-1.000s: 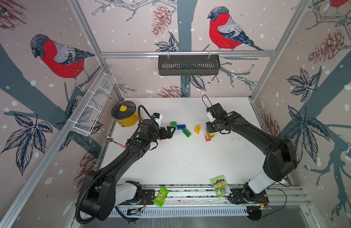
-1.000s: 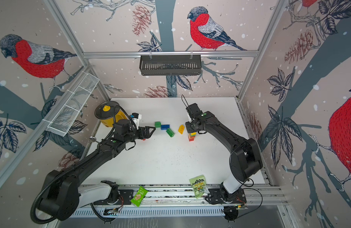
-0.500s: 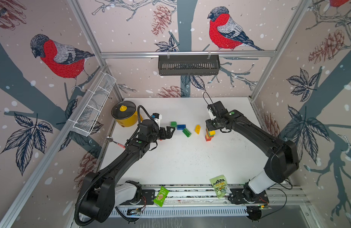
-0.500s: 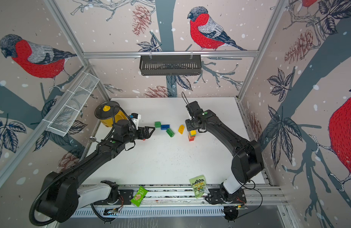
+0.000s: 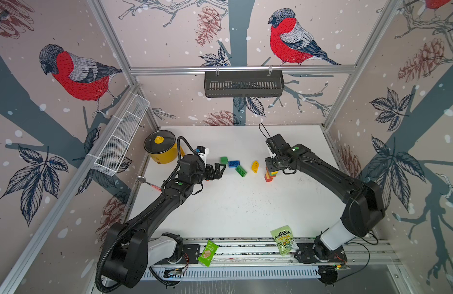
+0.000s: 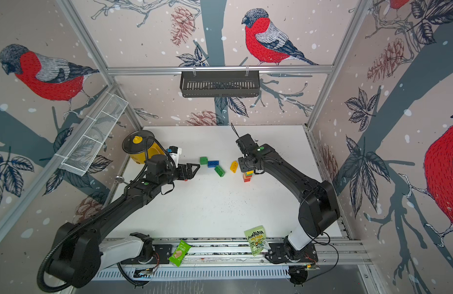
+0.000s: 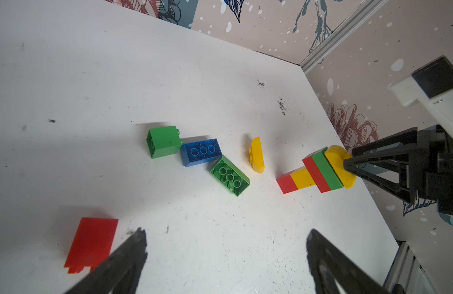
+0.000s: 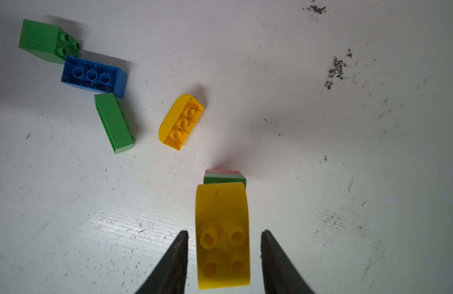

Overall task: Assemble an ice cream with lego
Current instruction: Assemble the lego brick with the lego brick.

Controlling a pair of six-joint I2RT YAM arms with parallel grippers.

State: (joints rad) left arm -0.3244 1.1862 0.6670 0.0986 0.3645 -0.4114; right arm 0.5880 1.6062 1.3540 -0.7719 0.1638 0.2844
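The brick stack (image 5: 269,174) stands upright on the white tabletop (image 5: 233,211), right of centre in both top views. Its layers run red, yellow, red and green, capped by a yellow half-round brick (image 8: 221,229). The right fingers (image 8: 174,262) straddle that cap with a narrow gap showing on each side, so they are parted and hold nothing. Left of the stack lie a loose yellow half-round (image 5: 255,167), a long green brick (image 5: 241,170), a blue brick (image 5: 233,163) and a green block (image 5: 223,160). The left fingers (image 7: 123,262) are spread wide above the tabletop, with a red brick (image 7: 91,241) just beside one of them.
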